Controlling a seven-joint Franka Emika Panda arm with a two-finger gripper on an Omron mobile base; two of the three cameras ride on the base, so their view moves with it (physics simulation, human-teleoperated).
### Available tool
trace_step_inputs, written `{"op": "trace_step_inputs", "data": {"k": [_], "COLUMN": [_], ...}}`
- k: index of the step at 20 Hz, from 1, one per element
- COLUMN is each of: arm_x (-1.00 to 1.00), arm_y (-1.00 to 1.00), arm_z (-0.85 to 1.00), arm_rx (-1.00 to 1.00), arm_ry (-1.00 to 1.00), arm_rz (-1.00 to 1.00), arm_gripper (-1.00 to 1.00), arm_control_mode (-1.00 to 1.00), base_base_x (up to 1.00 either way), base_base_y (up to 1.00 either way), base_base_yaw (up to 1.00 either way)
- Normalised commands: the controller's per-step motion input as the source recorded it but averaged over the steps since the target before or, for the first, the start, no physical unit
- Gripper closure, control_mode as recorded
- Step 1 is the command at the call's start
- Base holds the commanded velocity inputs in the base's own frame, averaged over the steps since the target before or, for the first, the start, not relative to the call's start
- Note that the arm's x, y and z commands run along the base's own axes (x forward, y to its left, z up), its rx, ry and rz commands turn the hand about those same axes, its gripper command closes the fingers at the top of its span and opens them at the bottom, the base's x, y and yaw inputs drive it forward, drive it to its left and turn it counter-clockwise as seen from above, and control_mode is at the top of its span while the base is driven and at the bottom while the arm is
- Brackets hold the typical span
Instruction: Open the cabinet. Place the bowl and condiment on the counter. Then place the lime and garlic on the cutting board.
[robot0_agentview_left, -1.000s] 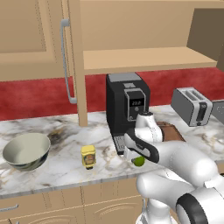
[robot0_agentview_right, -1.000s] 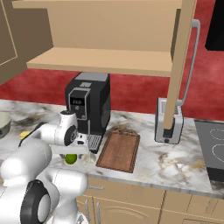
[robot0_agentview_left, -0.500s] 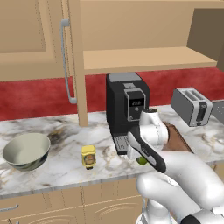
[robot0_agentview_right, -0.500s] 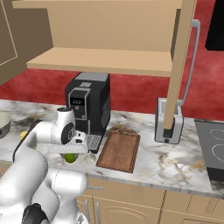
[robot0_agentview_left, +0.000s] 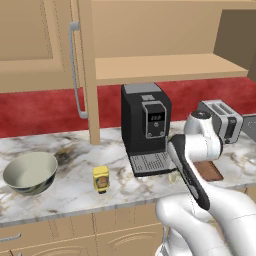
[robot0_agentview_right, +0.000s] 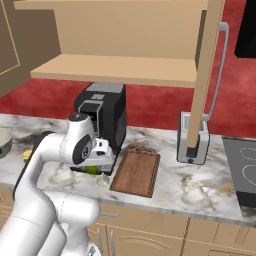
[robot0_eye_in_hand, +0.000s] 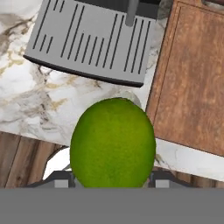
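My gripper (robot0_eye_in_hand: 112, 182) is shut on the lime (robot0_eye_in_hand: 113, 142), a smooth bright green ball held between the two fingertips just above the counter (robot0_eye_in_hand: 30, 100). From the right base view the lime (robot0_agentview_right: 90, 171) peeks out under the hand, in front of the coffee machine. The garlic (robot0_agentview_right: 102, 179), small and pale, lies on the marble just beside it. The reddish-brown cutting board (robot0_agentview_right: 136, 171) is bare, right of the lime. The grey-green bowl (robot0_agentview_left: 30, 172) and the yellow condiment (robot0_agentview_left: 101, 178) stand on the counter at left. The cabinet (robot0_agentview_left: 150, 35) is open, its shelf bare.
A black coffee machine (robot0_agentview_left: 145, 127) with a grey grille tray (robot0_eye_in_hand: 89, 41) stands right behind the hand. A silver toaster (robot0_agentview_right: 192, 142) sits right of the board, a dark cooktop (robot0_agentview_right: 242, 170) beyond it. The open cabinet doors (robot0_agentview_right: 207, 75) jut out overhead.
The jaws have closed from wide open onto the lime. The forearm has swung in front of the lime in the left base view.
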Motion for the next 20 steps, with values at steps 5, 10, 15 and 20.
{"op": "trace_step_inputs", "data": {"k": [5,10,15,20], "arm_x": [0.03,0.41,0.78,0.68], "arm_y": [-0.90,-0.70,-0.30,-0.04], "arm_z": [0.42,0.21,0.01,-0.22], "arm_rx": [0.04,0.02,0.00,0.00], "arm_ry": [-0.05,0.00,0.00,0.00], "arm_rz": [0.00,0.00,0.00,0.00], "arm_gripper": [1.00,1.00,1.00,1.00], "arm_control_mode": [-1.00,-1.00,-1.00,-1.00], "base_base_x": [0.00,0.00,0.00,0.00], "base_base_y": [0.00,0.00,0.00,0.00], "base_base_yaw": [0.00,0.00,0.00,0.00]}}
